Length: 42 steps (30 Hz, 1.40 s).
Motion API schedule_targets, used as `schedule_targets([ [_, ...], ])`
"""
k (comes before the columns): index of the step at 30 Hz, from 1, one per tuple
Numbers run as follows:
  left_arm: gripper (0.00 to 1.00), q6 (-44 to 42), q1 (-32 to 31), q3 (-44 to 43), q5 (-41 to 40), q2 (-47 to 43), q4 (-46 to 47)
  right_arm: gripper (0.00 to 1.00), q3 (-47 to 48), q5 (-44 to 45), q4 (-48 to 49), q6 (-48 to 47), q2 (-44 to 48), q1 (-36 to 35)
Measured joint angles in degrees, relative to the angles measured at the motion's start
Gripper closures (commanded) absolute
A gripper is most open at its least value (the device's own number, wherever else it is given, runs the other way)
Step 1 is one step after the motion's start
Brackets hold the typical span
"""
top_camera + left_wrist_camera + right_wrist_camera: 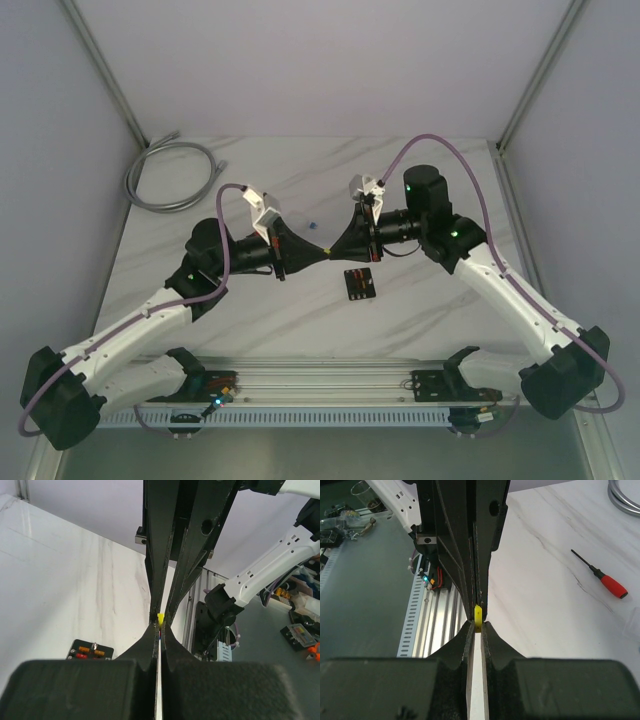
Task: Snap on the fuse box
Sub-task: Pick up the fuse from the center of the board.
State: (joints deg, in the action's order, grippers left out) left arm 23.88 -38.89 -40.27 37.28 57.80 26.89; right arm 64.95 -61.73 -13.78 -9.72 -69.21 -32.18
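Observation:
The fuse box (358, 284) is a small flat black square with red and orange fuses. It lies on the marble table, just in front of and to the right of the gripper tips. It also shows in the left wrist view (90, 651), at lower left. My left gripper (321, 251) and right gripper (333, 250) meet tip to tip above the table. A small yellow fuse (161, 618) is pinched where they meet, also seen in the right wrist view (478, 617). The left gripper (160, 626) and right gripper (478, 626) both have their jaws nearly closed on it.
A red-handled screwdriver (612, 586) lies on the table behind the grippers. A coiled grey cable (170, 175) sits at the back left corner. A slotted aluminium rail (330, 385) runs along the near edge between the arm bases.

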Motion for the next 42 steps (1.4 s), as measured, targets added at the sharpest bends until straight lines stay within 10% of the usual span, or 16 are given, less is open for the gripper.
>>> schedule_targets([
  [4,0.99,-0.4,0.0,-0.6,0.0,0.0,-1.1,1.00,0.2,0.0,-0.2,-0.2,0.0,0.0],
  [12,0.48,-1.6,-0.1,-1.0,-4.3,-0.4,-3.9,1.00,0.6,3.5,-2.7,0.1,0.3,-0.1],
  [25,0.03,-2.6,2.8,-2.8,-25.5,-5.8,-17.8,1.00,-0.2,31.3,-11.9,9.7,1.1,-3.2],
  [42,0.00,-13.7,4.5,-7.3,-53.8,-13.3,-34.1,1.00,-9.6,68.0,-12.4,30.1,-6.8,-14.0],
])
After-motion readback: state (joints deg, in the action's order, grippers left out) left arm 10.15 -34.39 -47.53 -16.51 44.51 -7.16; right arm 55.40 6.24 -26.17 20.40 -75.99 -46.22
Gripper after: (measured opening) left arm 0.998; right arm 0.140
